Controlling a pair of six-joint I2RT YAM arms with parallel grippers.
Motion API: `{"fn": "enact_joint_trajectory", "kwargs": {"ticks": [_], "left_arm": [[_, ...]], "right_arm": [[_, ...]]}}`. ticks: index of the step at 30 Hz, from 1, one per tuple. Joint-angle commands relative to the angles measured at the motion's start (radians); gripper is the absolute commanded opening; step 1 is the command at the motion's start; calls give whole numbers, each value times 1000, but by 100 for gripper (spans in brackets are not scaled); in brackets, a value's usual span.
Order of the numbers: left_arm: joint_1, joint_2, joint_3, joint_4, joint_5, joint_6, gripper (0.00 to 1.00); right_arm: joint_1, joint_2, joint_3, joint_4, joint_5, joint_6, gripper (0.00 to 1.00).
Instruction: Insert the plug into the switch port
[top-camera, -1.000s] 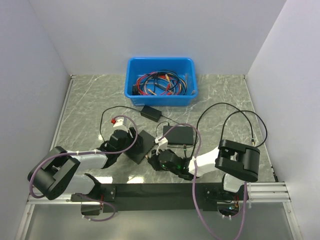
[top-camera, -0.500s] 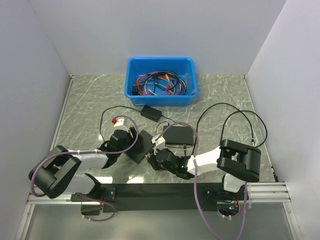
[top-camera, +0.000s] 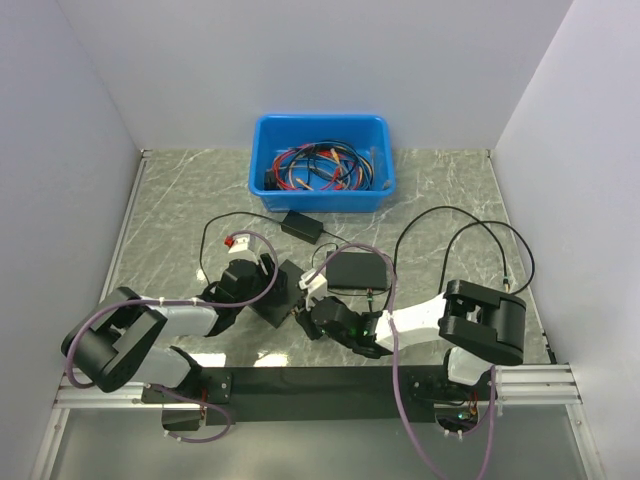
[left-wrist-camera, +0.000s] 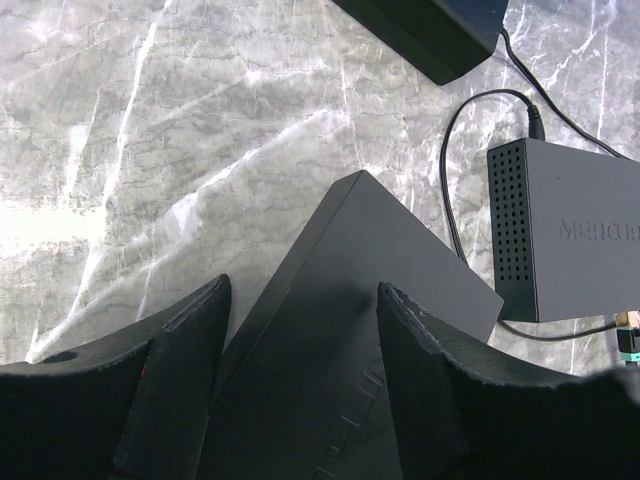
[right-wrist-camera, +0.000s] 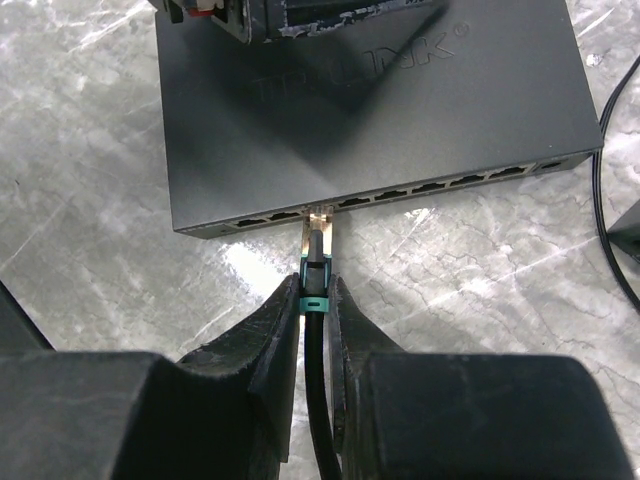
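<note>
While the plug (right-wrist-camera: 318, 248) lies with its brass tip at the mouth of a port (right-wrist-camera: 319, 209) toward the left end of the row, as the right wrist view shows it, the entry runs as follows.

Item: right gripper (right-wrist-camera: 316, 292), clenched on the plug's black cable at a green band just behind the plug.

Item: switch (right-wrist-camera: 400, 120), a flat dark box with a lettered top, its port row facing the right gripper.

Item: left gripper (left-wrist-camera: 300, 292), fingers spread and lying over the switch's top at its far side. Whether they press down cannot be told.

Step in hand, by judgement: final seating. The tip looks lined up with the opening but not fully home.

Method advised:
- Push straight along the cable's axis, low and level, without twist.
- Hold close behind the plug so that the cable does not buckle.
- Let the left gripper brace the switch against sliding back.

Risk: a skewed tip catching on the port's edge.
</note>
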Motion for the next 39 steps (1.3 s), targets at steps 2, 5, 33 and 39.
{"fn": "enact_joint_trajectory", "kwargs": {"ticks": [2, 5, 33, 39], "left_arm": [[-45, 24, -23, -62, 133, -44, 65], [-43, 23, -19, -65, 139, -43, 65], [-45, 161, -58, 77, 248, -64, 65], [-52, 191, -108, 139, 266, -106, 65]], "right_arm": [[25, 8, 68, 253, -13, -26, 0], [33, 32, 78, 255, -10, -42, 0], [2, 43, 214, 60, 100, -142, 0], [-30, 80, 259, 69, 79, -147, 0]]}}
